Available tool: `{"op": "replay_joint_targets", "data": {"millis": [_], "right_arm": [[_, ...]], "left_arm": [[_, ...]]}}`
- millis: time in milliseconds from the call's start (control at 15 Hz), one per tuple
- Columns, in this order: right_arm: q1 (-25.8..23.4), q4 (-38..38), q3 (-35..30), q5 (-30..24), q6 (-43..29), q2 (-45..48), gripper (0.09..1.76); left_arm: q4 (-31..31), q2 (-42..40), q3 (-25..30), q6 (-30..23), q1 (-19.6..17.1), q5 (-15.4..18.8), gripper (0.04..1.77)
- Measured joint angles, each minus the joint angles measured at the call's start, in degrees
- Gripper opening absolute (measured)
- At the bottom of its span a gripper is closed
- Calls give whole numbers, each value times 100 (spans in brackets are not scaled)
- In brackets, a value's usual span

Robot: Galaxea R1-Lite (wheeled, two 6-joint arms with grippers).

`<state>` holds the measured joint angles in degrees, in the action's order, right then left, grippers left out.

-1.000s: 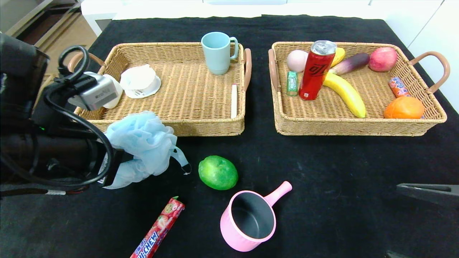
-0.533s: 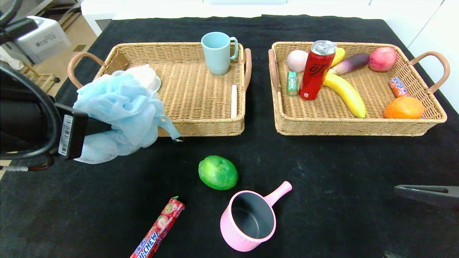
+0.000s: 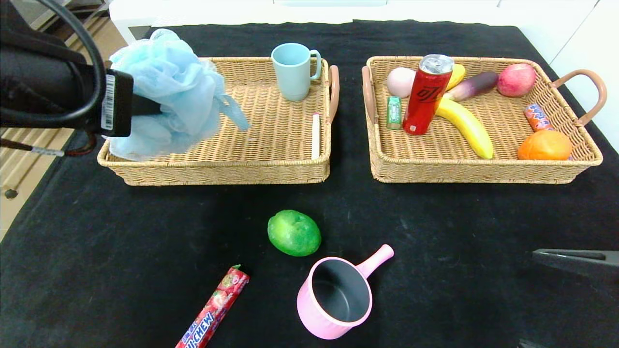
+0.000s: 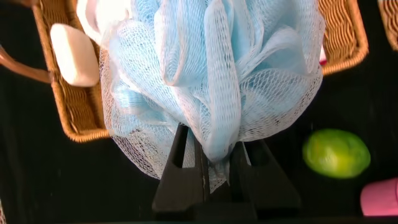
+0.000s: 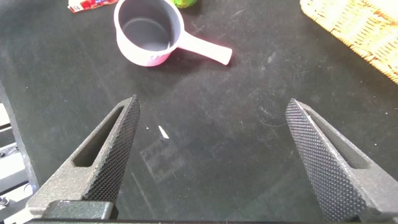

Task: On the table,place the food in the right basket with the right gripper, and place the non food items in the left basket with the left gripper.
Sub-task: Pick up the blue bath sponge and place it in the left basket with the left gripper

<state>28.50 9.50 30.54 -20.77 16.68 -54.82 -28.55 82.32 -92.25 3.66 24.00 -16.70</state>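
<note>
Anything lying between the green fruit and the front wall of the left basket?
No. In the head view only bare black cloth lies between the green fruit and the left basket.

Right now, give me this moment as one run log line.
left hand: shut on blue bath pouf, over left basket | right hand: open, parked | on table: lime, pink pot, candy

— Left arm (image 3: 43, 92): black housing, thick black cables looped over, white barcode sticker on the wrist.
— And the left gripper (image 4: 214, 174)? Black wedge-shaped fingers.
— Right gripper (image 5: 217, 162): dark grey fingers, knurled, cross-hatched inner pads.
</note>
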Motion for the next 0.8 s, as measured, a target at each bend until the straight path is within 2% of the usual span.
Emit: {"op": "replay_joint_targets", "data": {"millis": [333,800], "right_arm": [[-11,1,11,-1,0,91,171],[-41,0,28,0,0,174,171]], "left_arm": [[301,891,-926,26,-243,69,28],[997,1825,-1401,6,-455,63,28]]}}
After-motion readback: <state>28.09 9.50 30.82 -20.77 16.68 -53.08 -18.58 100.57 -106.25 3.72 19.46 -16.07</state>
